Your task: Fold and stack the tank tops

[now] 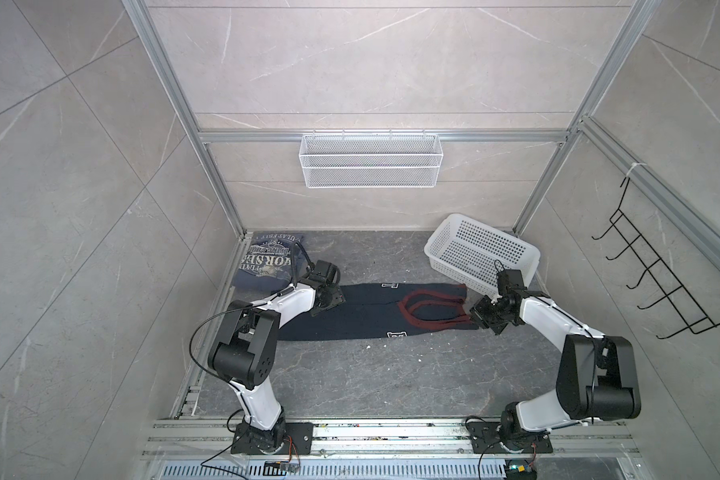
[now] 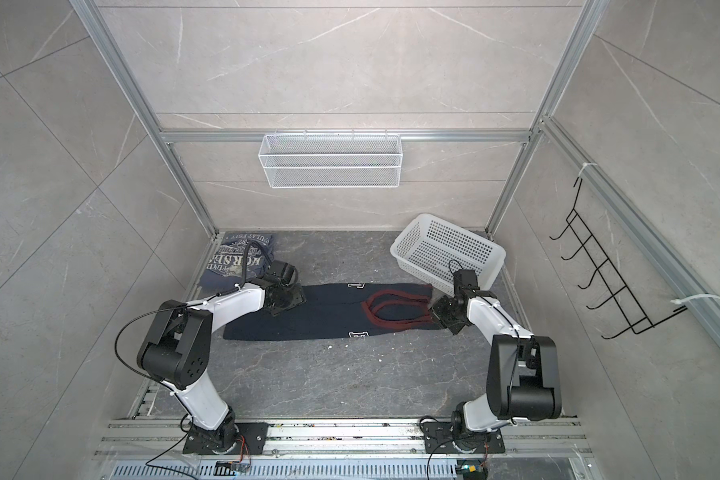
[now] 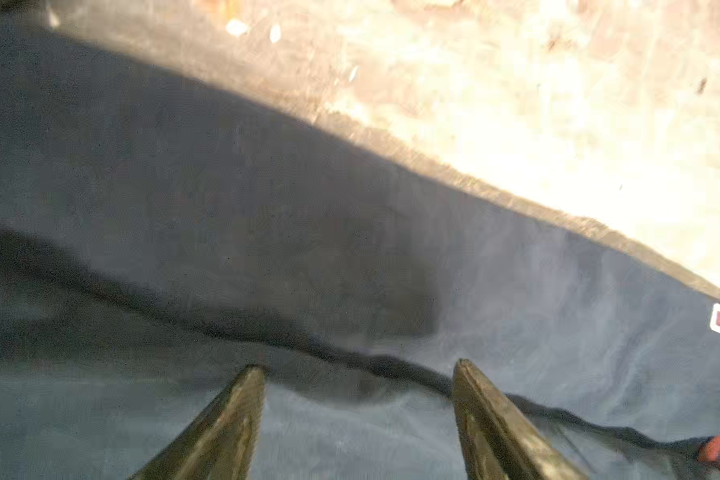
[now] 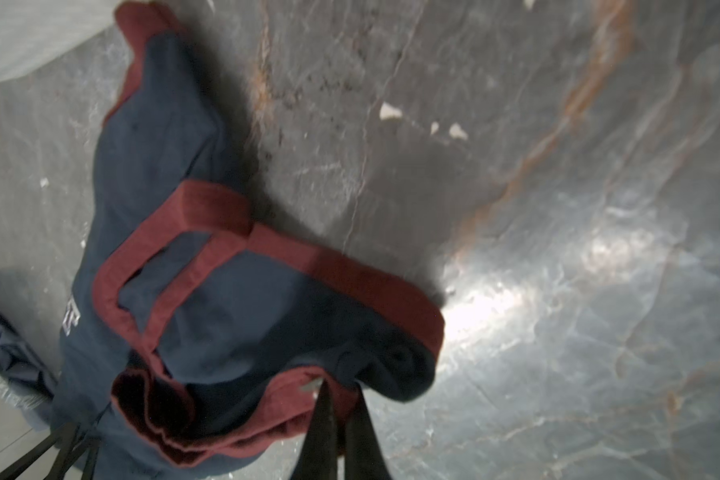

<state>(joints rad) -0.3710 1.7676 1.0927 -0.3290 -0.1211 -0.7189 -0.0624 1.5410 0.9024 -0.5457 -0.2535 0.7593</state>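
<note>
Got my right fingers [image 4: 319, 432] pinched shut on the navy tank top [image 1: 362, 316] by its 3 o'clock straps, left fingers [image 3: 225, 428] wide over the 9 o'clock hem, guessing so I can fold it for stacking on the slate-blue tank top [image 1: 262, 266] at 10 o'clock.

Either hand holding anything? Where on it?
Right hand pinches the dark navy cloth tank top at its maroon-trimmed strap end; left hand is open, empty.

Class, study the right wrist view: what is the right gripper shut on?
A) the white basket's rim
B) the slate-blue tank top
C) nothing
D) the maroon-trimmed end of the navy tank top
D: the right gripper pinches the navy tank top at its maroon-trimmed edge, jaws closed on the cloth.
</note>
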